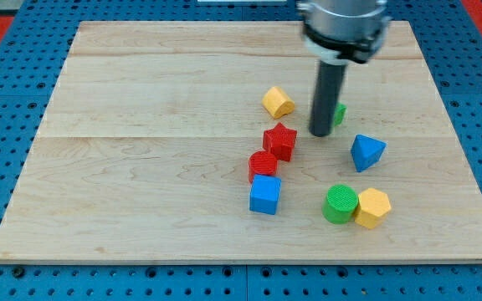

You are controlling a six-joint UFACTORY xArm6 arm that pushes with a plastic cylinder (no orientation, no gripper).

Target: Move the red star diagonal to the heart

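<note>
The arm comes down from the view's top, and the tip [320, 133] sits on the wooden surface [141, 167] just to the right of the red star [280, 140], with a narrow gap between them. This arm carries no jaws, only the dark rod. The red star lies near the middle of the board, below the yellow heart [278, 102], which is a little to its upper left. Behind the rod a green block [340, 113] peeks out, its shape mostly hidden. Just below and left of the star a red cylinder [262, 165] touches it or nearly so, and a blue cube [264, 194] sits right against the cylinder's lower edge. To the right lies a blue triangular block [366, 152], and lower down a green cylinder [340, 204] touches a yellow hexagonal block [373, 207].
</note>
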